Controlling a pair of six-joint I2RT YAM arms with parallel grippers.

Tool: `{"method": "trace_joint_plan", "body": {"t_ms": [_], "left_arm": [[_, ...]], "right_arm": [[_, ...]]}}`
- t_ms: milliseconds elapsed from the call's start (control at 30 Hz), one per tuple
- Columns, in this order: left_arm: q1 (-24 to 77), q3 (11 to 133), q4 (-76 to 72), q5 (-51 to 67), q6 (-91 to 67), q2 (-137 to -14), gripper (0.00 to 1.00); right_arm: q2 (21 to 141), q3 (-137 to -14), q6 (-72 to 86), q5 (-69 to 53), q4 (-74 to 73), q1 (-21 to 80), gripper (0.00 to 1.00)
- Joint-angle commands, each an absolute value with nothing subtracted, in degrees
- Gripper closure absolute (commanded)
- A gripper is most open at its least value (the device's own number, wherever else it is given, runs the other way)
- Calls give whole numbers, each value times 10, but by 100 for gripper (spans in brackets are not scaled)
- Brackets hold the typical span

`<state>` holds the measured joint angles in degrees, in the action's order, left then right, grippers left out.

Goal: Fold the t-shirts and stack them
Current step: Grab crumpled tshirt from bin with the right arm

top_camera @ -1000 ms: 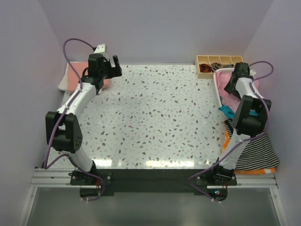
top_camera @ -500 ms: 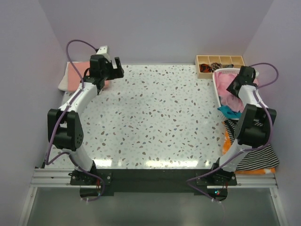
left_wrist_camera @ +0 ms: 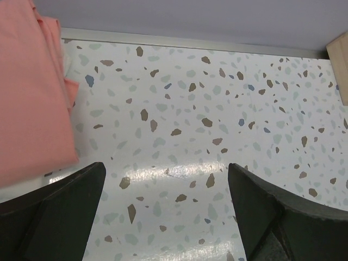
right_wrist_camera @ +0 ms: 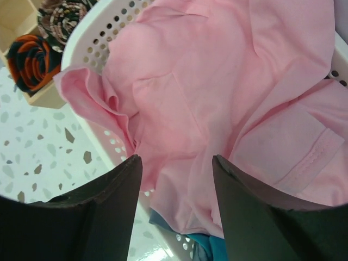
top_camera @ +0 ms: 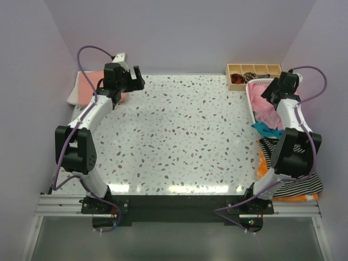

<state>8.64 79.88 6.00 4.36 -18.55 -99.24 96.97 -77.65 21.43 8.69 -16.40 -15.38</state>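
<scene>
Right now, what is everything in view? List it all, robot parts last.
table: one, white speckled, under everything
salmon tee: one, salmon, folded, far left corner
white cloth: one, white, under the salmon tee
box: one, wooden, compartmented, far right corner
rolls: at least two, orange-black and patterned, in the box
basket: one, white, perforated, right side, next to the box
pink tee: one, light pink, crumpled in the basket
teal tee: one, teal, at the basket's near end
striped cloth: one, black and white, near right edge
orange cloth: one, orange, beside the striped cloth
left gripper: one, black, open, over the table by the salmon tee
right gripper: one, black, open, above the pink tee
</scene>
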Motion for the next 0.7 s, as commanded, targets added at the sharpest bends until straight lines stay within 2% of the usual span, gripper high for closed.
{"method": "trace_joint_plan", "body": {"t_ms": [0, 233, 267, 300, 333, 367, 400, 667], "left_arm": [[86, 798, 33, 58, -192, -991, 0], [87, 798, 33, 67, -192, -1006, 0], [86, 798, 33, 67, -192, -1008, 0], [86, 798, 33, 66, -191, -1010, 0], [86, 799, 33, 67, -191, -1012, 0], [86, 800, 33, 67, -191, -1013, 0], [86, 800, 33, 68, -191, -1015, 0], [86, 802, 30, 72, -192, -1015, 0]], "right_arm": [[1006, -819, 223, 144, -215, -153, 41], [1058, -853, 236, 199, -262, -153, 46], [1062, -855, 236, 205, -269, -153, 49], [1062, -858, 237, 206, -271, -153, 58], [1062, -857, 236, 206, -271, -153, 72], [1054, -855, 235, 203, -265, -153, 93], [1046, -840, 233, 195, -252, -153, 100], [909, -725, 214, 63, -89, -142, 100]]}}
